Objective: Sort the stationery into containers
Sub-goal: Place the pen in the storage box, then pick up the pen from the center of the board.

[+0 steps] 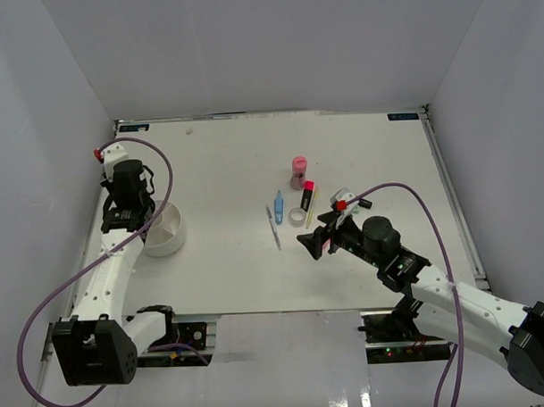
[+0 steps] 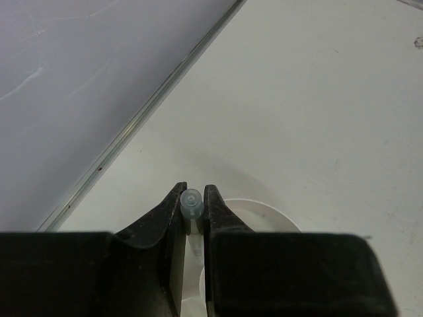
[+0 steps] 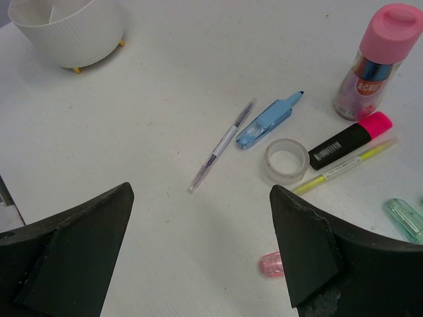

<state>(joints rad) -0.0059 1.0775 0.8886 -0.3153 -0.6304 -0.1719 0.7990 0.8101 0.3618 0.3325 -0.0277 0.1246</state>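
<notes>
The left gripper [image 2: 192, 197] is clamped on a thin grey pen [image 2: 191, 203], whose rounded translucent end shows between the jaws. The right gripper [image 3: 201, 191] hovers with its jaws wide apart and nothing between them. On the white table [image 1: 226, 169] the ribbed white bowl [image 1: 173, 232] sits at the left, under the held pen. Well apart from it, near the right gripper, the pink-capped cylinder [image 3: 377, 63] stands upright. Beside it lie the black marker [image 3: 344, 142], the blue pen [image 3: 268, 122], the clear tape roll [image 3: 287, 160] and a second thin pen [image 3: 221, 146].
</notes>
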